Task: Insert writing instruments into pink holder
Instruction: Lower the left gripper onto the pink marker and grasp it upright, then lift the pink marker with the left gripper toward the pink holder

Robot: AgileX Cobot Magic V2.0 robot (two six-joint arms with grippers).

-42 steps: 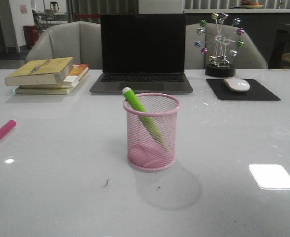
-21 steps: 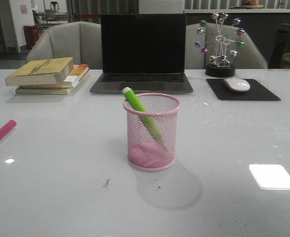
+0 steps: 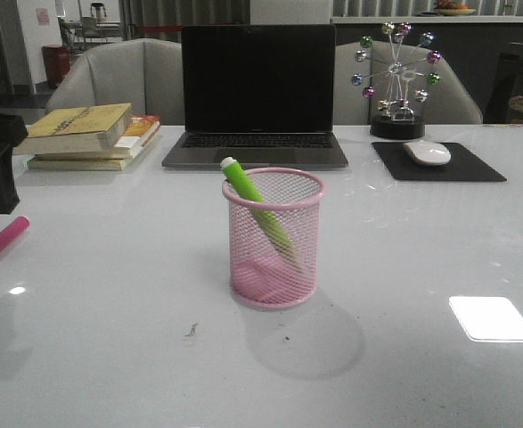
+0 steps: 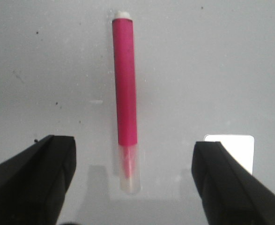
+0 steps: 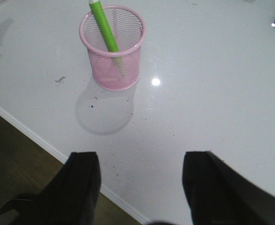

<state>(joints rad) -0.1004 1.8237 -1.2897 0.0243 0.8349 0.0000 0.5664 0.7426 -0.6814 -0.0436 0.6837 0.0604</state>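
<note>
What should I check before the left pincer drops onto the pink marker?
1. Left pincer open: ok, fingers spread wide.
2. Pink marker centred between the fingers: ok, lying flat on the table.
3. Nothing beside the marker: ok.
4. Pink holder upright: ok.
5. Room in the holder: ok, only the green marker leans inside.
6. Right pincer out of the way: ok, open and apart from the holder.
</note>
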